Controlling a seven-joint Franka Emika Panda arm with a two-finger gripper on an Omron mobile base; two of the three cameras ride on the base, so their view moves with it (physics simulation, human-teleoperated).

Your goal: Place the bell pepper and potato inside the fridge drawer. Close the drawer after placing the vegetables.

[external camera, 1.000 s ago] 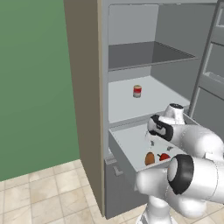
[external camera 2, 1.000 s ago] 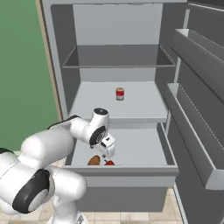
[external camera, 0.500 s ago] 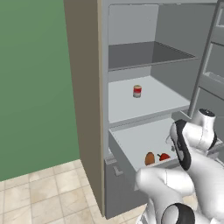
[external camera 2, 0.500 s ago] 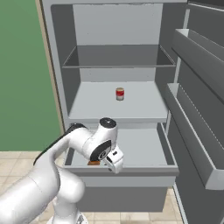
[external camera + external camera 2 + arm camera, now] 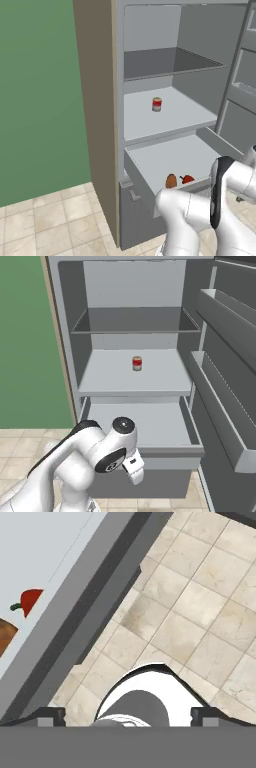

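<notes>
Hand [image 5: 128,714] spread, empty, outside the open fridge drawer [image 5: 95,612] holding bell pepper [image 5: 31,601] and potato [image 5: 6,636].

Potato [image 5: 171,180] and pepper [image 5: 187,179] lie side by side in the open drawer [image 5: 145,186]; a can [image 5: 157,104] stands on the shelf [image 5: 145,120] above.

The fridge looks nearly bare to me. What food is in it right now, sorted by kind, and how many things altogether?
Bell pepper, in the pulled-out fridge drawer: 1
Potato, beside it in the same drawer: 1
Red can, on the shelf above: 1
Total: 3
</notes>
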